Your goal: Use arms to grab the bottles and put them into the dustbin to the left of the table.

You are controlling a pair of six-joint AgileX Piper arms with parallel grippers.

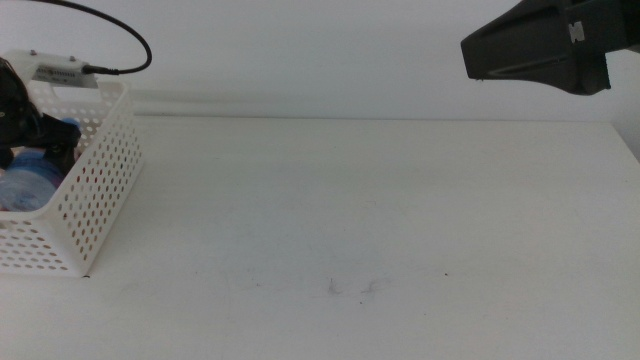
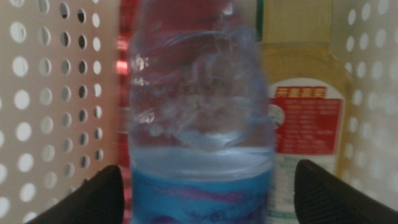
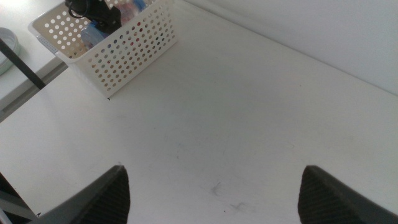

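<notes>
In the middle view the white perforated dustbin [image 1: 95, 190] sits at the table's [image 1: 380, 220] left edge, and the left gripper [image 1: 20, 125] is down inside it with a black cable arching above; the blue-labelled water bottle [image 1: 28, 183] shows inside the basket beside it. The right gripper [image 1: 535, 45] hangs high above the table's far right corner, carrying nothing. In the left wrist view the left gripper's [image 2: 202, 193] jaws stand spread on either side of the clear water bottle [image 2: 199, 112], a gap showing between each jaw and the bottle; behind it lie the red drink can [image 2: 127, 56] and the yellowish tea bottle [image 2: 308, 118], all within the dustbin's walls [image 2: 50, 112]. In the right wrist view the right gripper's [image 3: 214, 193] jaws stand wide apart over bare table [image 3: 249, 124], with the dustbin [image 3: 124, 53] at the far left edge.
</notes>
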